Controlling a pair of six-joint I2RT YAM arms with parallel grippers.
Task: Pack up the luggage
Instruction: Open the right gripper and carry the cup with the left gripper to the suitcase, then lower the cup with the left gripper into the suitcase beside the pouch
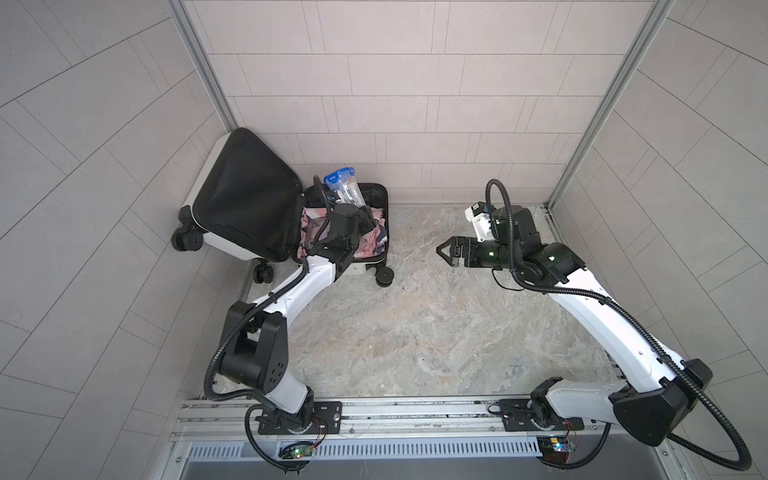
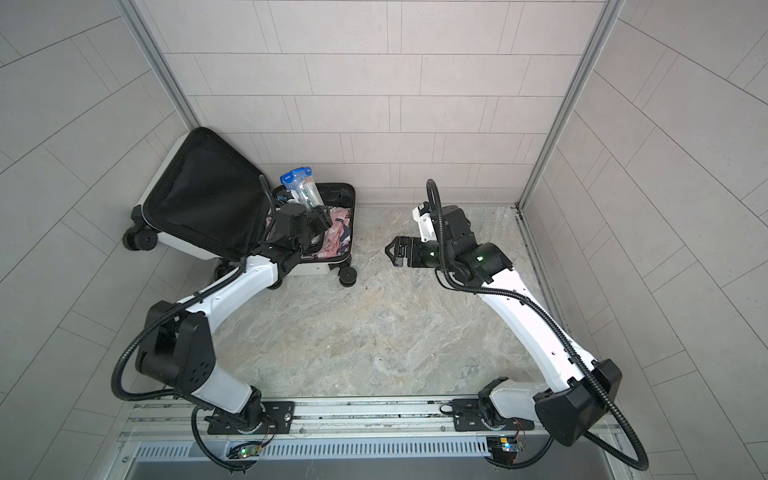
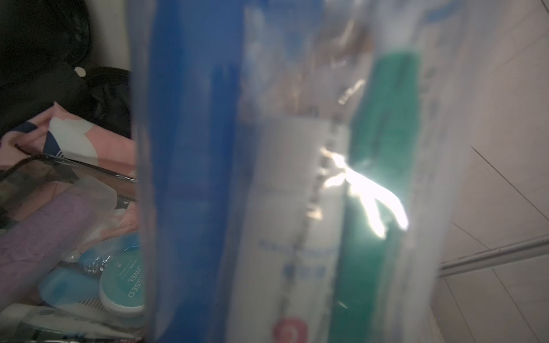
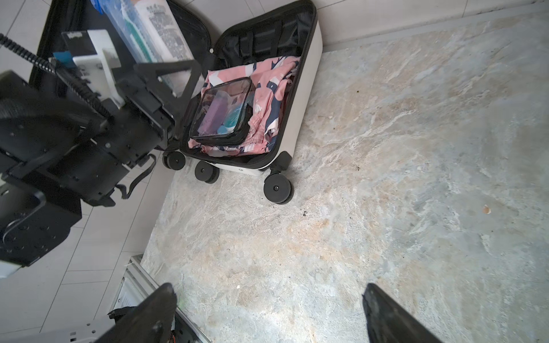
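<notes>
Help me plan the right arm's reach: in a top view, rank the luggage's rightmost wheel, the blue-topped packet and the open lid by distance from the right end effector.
From the right end effector:
1. Rightmost wheel, at the near corner of the luggage.
2. Blue-topped packet, upright over the luggage's far end.
3. Open lid, leftmost, tilted up.
</notes>
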